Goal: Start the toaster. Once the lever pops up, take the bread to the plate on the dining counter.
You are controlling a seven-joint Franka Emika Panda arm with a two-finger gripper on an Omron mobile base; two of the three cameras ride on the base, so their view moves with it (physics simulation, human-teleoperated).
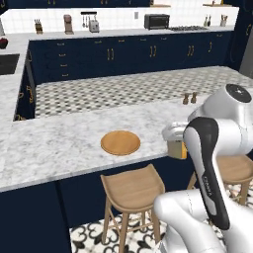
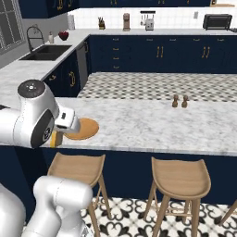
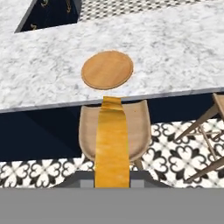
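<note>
Bread (image 3: 112,144) in shut jaws; one plate (image 3: 107,69), a few stools (image 2: 178,178).

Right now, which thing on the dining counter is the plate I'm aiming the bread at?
Find the long marble dining counter with wooden stools tucked under its near edge. The plate lies flat near that edge, above one stool. It is the one round, orange-brown wooden disc there; the two small dark shakers stand farther along and are upright, not flat.

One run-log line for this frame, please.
phase: carrying | gripper: shut on bread | bread: over stool, short of plate | plate: bare, on dining counter
</note>
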